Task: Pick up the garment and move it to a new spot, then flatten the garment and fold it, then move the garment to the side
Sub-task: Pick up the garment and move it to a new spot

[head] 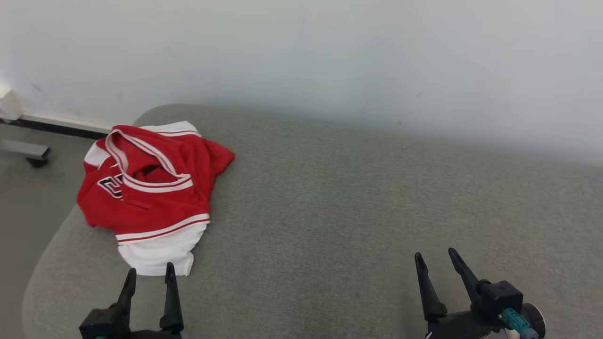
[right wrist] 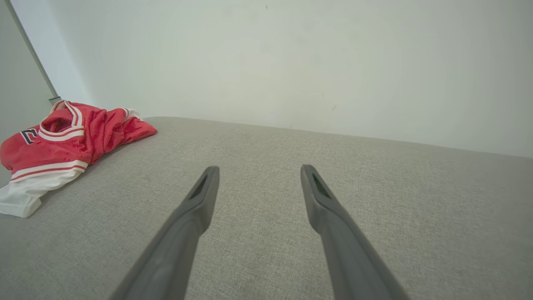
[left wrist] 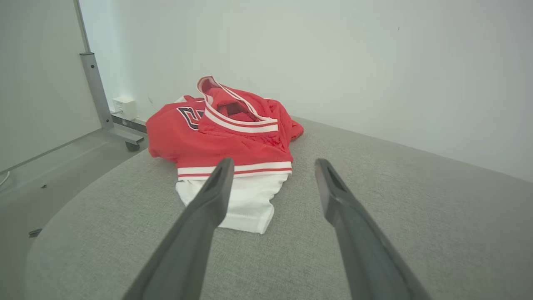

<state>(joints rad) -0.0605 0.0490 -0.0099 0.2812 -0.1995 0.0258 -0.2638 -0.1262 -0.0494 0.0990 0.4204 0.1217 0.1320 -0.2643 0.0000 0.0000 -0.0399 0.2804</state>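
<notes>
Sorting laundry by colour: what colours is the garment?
The garment is red with white stripes and hem; left wrist view shows it best.

Grey fabric surface under a white wall.
Upper left of the left wrist view: metal post, caster, white box.

A plain white wall, faintly scuffed, stands behind a table covered in grey woven fabric, its left corner rounded; soft, even light falls on both; left of the table lies grey floor, with a dark skirting strip along the wall's foot; a grey metal post rises from a castored foot, a small white wall box beside it.
</notes>
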